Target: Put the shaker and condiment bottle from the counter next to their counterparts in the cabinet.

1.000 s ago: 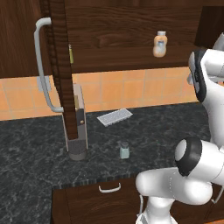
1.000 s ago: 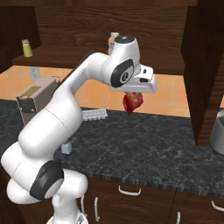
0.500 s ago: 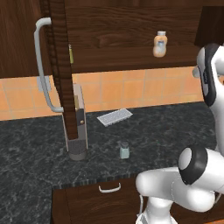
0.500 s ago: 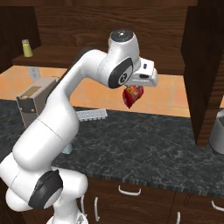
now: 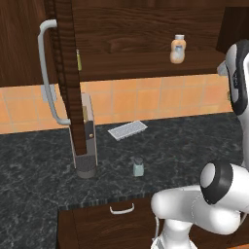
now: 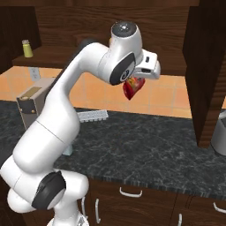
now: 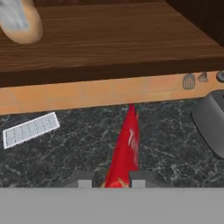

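My gripper (image 6: 134, 84) (image 7: 112, 180) is shut on the red condiment bottle (image 6: 132, 88) (image 7: 126, 148) and holds it in the air above the black counter (image 6: 145, 145), just below the cabinet shelf (image 7: 109, 41). The tan bottle with a white cap (image 5: 178, 49) (image 7: 19, 22) stands on that shelf. Near the open cabinet door (image 5: 65, 73), the slim olive-yellow shaker (image 5: 78, 59) (image 6: 27, 48) stands at the shelf's other end. The pale blue-green shaker (image 5: 138, 167) stands upright on the counter (image 5: 39, 170), near its front edge.
A white grid-like tray (image 5: 127, 130) (image 7: 30, 129) lies on the counter by the tiled wall. A tall wood-and-grey appliance (image 5: 86, 141) stands under the open door, whose grey bar handle (image 5: 48, 73) sticks out. A grey vessel (image 7: 212, 122) sits to the right.
The arm has raised the red bottle, closer to the shelf. The shaker on the counter has stayed put.
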Controlling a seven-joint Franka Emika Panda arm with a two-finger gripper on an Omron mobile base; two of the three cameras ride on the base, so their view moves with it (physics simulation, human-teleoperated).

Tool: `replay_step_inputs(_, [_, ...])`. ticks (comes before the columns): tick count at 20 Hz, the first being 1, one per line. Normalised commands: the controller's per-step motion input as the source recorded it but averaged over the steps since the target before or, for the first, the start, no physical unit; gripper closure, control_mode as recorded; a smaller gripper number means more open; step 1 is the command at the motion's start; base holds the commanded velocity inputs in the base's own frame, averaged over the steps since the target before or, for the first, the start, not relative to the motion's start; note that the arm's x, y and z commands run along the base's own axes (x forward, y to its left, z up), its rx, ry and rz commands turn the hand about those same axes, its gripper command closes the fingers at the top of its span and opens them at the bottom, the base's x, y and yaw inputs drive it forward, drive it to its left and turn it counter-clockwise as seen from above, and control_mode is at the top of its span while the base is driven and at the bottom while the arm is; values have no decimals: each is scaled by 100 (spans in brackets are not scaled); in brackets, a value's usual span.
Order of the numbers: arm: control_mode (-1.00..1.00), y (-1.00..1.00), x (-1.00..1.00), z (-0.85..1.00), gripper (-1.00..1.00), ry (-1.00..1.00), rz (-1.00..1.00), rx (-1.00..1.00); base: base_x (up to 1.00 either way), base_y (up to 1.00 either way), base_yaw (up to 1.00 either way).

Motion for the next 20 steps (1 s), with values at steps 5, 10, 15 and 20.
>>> replay_step_inputs(5, [-100, 0, 3, 26, 100, -14, 0, 9, 0, 0, 0])
replay_step_inputs(10, [-100, 1, 24, 0, 100, -4, 0, 2, 0, 0, 0])
replay_step_inputs(15, [-100, 1, 13, 22, 100, -16, 0, 11, 0, 0, 0])
replay_step_inputs(20, [-100, 3, 11, 6, 100, -15, 1, 9, 0, 0, 0])
